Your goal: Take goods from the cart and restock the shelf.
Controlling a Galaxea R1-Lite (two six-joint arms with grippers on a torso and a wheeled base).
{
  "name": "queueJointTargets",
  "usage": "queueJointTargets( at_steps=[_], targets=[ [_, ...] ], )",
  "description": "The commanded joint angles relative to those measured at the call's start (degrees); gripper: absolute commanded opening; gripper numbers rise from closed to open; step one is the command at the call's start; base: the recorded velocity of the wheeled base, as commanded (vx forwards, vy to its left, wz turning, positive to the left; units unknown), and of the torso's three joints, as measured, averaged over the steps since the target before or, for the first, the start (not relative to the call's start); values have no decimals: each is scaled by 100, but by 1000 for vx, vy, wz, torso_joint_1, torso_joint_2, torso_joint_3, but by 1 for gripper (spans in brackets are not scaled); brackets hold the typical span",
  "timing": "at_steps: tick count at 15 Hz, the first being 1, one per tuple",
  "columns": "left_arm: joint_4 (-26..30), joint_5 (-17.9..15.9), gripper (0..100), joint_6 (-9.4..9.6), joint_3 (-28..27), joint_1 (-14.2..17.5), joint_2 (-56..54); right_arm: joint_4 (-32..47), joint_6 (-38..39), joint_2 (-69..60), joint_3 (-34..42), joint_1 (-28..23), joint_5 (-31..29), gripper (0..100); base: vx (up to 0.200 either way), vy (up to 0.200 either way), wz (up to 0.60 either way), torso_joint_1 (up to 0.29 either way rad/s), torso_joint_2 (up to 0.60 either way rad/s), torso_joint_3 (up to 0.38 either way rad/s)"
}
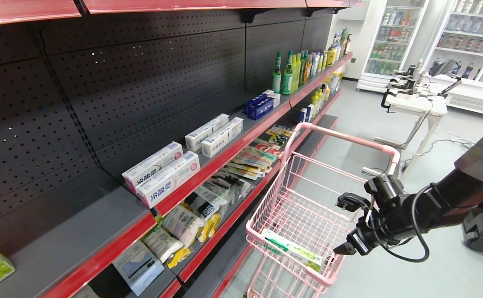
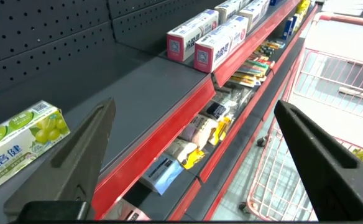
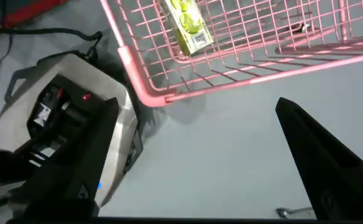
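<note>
Pink cart (image 1: 345,139) holds a green box (image 1: 293,249) flat in its basket, waiting for the shelf (image 1: 72,236). The right hand (image 3: 194,107) hangs spread just outside the rim, seemingly set to reach in. The left hand (image 2: 195,104) hovers spread over the shelf.

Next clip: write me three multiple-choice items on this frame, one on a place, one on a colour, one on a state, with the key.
1. Relative to the cart, the right gripper is: A inside its basket; B outside it, over the floor; C under it.
2. The cart's colour: A blue; B pink; C grey.
3. The left gripper is: A shut on a box; B shut, empty; C open, empty.
Key: 1 B, the right wrist view shows floor below it and the basket ahead; 2 B, its wire and handle are pink; 3 C, its jaws stand wide apart with nothing between.
</note>
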Motion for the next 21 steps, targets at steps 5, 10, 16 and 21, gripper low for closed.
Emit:
queueJointTargets(
  at_steps=[5,10,16,21],
  targets=[
    [-1,-1,100,2,1,1,2,20,-299,978,-855,83,23,100,0,0,0,-111,241,133],
    [-1,-1,100,2,1,1,2,38,-449,1329,-1260,259,32,100,0,0,0,-144,326,176],
    [-1,-1,100,2,1,1,2,38,-739,1540,-1418,374,137,100,0,0,0,-146,338,187],
    [-1,-1,100,2,1,1,2,47,-1038,1734,-1840,330,190,100,0,0,0,-91,214,119]
  ],
)
